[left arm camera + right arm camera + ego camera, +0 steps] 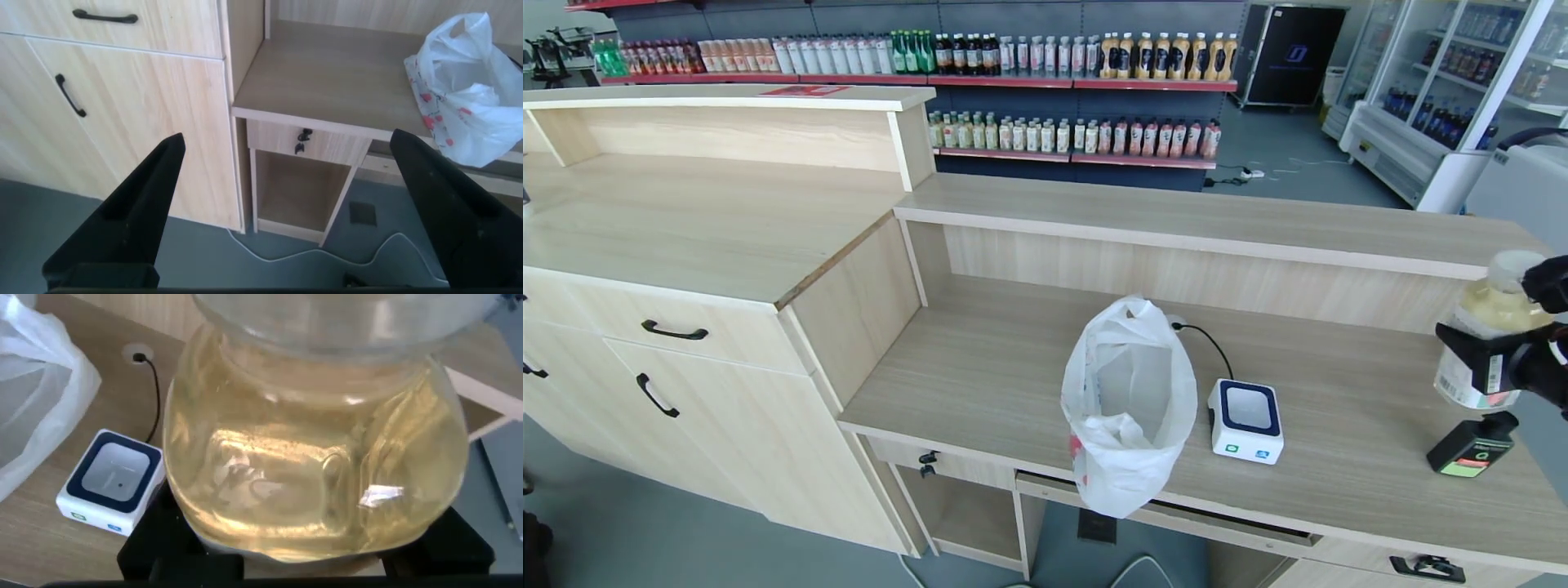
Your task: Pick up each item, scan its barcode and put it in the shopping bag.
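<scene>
At the right end of the counter my right gripper (1499, 359) is shut on a clear bottle of pale yellow drink (1486, 327), held upright above the counter top; up close the bottle (315, 449) has my dark fingers around its lower body. A small dark green bottle (1470, 445) lies on the counter just below it. The white barcode scanner (1245, 420) (110, 482) sits mid-counter with its cable running back. Left of it stands the open white plastic shopping bag (1127, 408) (466, 98). My left gripper (286, 212) hangs open, well above the height of the counter top.
The wooden counter (980, 376) has a raised back ledge and a taller cabinet block (686, 245) to its left with drawers and doors. Shelves of bottled drinks (1013, 57) and fridges (1437, 98) stand behind. A white cable lies on the floor (327, 249).
</scene>
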Motion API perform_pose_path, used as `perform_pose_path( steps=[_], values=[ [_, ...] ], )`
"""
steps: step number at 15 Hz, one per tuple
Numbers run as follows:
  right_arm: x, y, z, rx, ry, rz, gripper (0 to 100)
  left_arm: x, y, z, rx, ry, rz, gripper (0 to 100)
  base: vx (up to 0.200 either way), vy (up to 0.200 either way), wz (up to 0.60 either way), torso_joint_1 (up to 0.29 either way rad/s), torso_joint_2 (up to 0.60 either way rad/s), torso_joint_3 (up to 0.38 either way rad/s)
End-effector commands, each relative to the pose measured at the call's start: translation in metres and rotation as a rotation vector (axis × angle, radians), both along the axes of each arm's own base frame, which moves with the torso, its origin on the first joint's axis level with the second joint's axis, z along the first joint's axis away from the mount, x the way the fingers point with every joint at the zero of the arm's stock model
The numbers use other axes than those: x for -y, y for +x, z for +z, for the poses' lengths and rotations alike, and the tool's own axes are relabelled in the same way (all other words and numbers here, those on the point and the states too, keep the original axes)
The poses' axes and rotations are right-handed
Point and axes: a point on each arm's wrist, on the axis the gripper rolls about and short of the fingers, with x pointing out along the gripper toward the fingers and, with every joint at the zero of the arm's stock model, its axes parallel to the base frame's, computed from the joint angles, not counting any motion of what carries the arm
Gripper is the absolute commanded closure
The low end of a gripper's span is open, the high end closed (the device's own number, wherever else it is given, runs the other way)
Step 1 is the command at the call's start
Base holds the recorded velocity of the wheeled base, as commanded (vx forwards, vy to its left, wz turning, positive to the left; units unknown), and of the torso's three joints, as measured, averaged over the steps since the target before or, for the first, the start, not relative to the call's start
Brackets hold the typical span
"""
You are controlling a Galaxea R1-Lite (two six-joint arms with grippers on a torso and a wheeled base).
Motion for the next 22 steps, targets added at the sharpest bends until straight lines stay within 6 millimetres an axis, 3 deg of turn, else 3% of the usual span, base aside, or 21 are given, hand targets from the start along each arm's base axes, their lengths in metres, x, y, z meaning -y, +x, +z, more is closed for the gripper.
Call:
perform_pose_path(
  steps=[1, 4, 9, 14, 15, 17, 22],
  values=[
    [-0.007, -0.047, 0.020, 0.017, 0.095, -0.286, 100, 0.000, 0.000, 0.000, 0.000, 0.000, 0.000, 0, 0.000, 0.000, 0.00, 0.000, 0.00, 0.000],
    [-0.015, -0.055, 0.023, 0.007, 0.059, -0.490, 100, 0.000, 0.000, 0.000, 0.000, 0.000, 0.000, 0, 0.000, 0.000, 0.00, 0.000, 0.00, 0.000],
    [-0.032, -0.047, 0.025, 0.009, -0.006, -0.426, 100, 0.000, 0.000, 0.000, 0.000, 0.000, 0.000, 0, 0.000, 0.000, 0.12, 0.000, 0.00, 0.000],
    [-0.054, 0.023, -0.002, 0.118, -0.005, -0.218, 100, 0.000, 0.000, 0.000, 0.000, 0.000, 0.000, 0, 0.000, 0.000, 0.48, 0.000, 0.00, 0.003],
    [-0.055, 0.050, -0.019, 0.110, 0.022, -0.052, 100, 0.000, 0.000, 0.000, 0.000, 0.000, 0.000, 0, 0.000, 0.000, 0.00, 0.000, 0.00, 0.000],
    [-0.062, 0.083, -0.042, 0.098, 0.075, 0.113, 100, 0.000, 0.000, 0.000, 0.000, 0.000, 0.000, 0, 0.000, 0.000, 0.00, 0.000, 0.00, 0.000],
    [-0.098, 0.135, -0.101, 0.058, 0.105, 0.357, 100, 0.000, 0.000, 0.000, 0.000, 0.000, 0.000, 0, 0.000, 0.000, 0.00, 0.000, 0.00, 0.000]
  ],
)
